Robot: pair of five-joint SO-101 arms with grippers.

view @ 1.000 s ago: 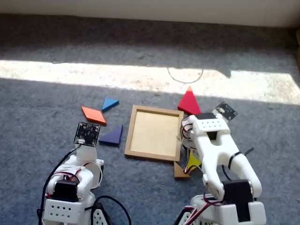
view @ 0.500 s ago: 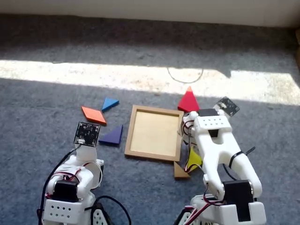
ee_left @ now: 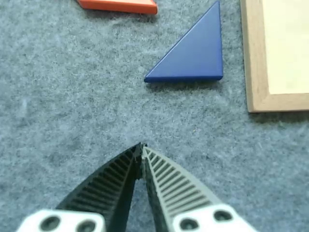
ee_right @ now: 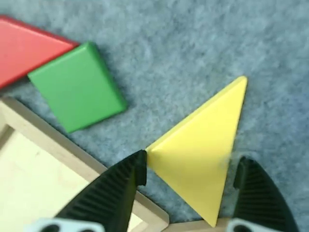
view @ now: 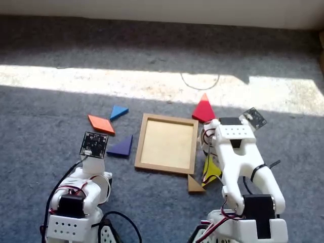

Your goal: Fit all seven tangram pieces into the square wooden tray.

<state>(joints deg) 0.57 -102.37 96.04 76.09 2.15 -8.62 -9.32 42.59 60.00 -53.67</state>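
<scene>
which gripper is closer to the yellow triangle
Right. The right gripper sits open astride the yellow triangle, a finger on each side. The left gripper is shut over carpet left of the wooden tray, by the dark blue triangle.

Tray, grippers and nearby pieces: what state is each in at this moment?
wooden tray: empty
left gripper: shut, holding nothing
yellow triangle: flat on carpet, outside tray
right gripper: open, fingers either side of yellow triangle
green square: flat on carpet, outside tray
dark blue triangle: flat on carpet, outside tray
</scene>
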